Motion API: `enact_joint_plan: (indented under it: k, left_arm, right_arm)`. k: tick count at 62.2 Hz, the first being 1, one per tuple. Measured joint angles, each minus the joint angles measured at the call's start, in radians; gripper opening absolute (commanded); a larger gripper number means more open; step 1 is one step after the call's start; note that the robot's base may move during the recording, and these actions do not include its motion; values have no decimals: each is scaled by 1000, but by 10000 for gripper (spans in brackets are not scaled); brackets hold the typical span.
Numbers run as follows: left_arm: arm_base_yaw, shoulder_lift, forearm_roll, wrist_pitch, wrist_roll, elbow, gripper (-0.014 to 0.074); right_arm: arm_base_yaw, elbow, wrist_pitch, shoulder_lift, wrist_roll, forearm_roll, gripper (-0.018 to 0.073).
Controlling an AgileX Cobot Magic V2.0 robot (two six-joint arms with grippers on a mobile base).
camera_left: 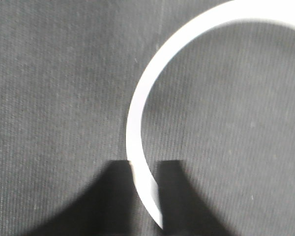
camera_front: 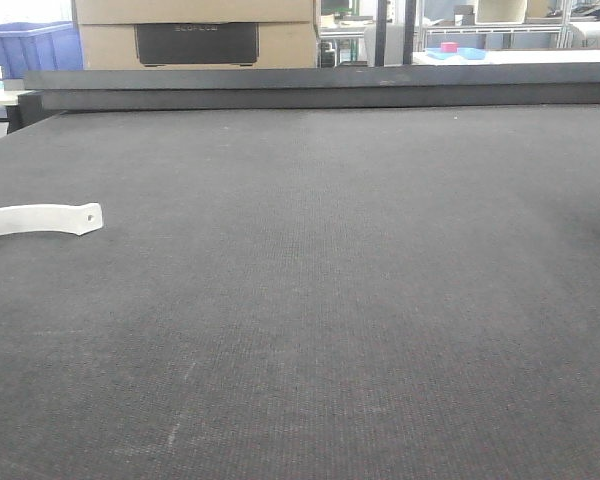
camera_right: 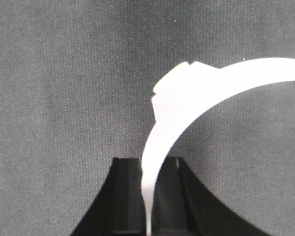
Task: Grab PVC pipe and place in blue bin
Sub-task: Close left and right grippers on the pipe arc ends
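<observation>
We have the left gripper [camera_left: 145,167] closed narrowly on the pipe [camera_left: 137,98], a thin white curved strip. Its end runs between the two dark fingers [camera_left: 119,172] and touches both. The right gripper [camera_right: 147,164] is pinched just as narrowly on a similar white curve with a notched end, which stands edge-on in the gap. We cannot tell whether both wrists show one piece or two. Gripping the thin wall across its flat sides seems sensible to us, since the curve gives the jaws nothing else to close on.

From the front, one white curved end with a small hole lies at the left edge of the dark table [camera_front: 330,300]; neither arm shows there. The blue bin [camera_front: 30,45] sits far left, beyond the table edge, beside a cardboard box [camera_front: 195,30]. We judge that carrying the pipe to the bin is what remains.
</observation>
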Motion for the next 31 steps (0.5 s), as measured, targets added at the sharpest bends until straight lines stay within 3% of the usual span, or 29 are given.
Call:
enact_joint_plan:
  k: [6,17,31]
  left_arm:
    - [23,21,-9,-1,-10,0,362]
    - [62,78,-28,-1,20,0,345]
    - [62,107,-51,-2,56,0,335]
  right_arm:
    - [0,0,-2,0,0,0,-162]
    - [0,0,-11,0,0,0,-162]
    - [0,0,-21,0,0,2,-162]
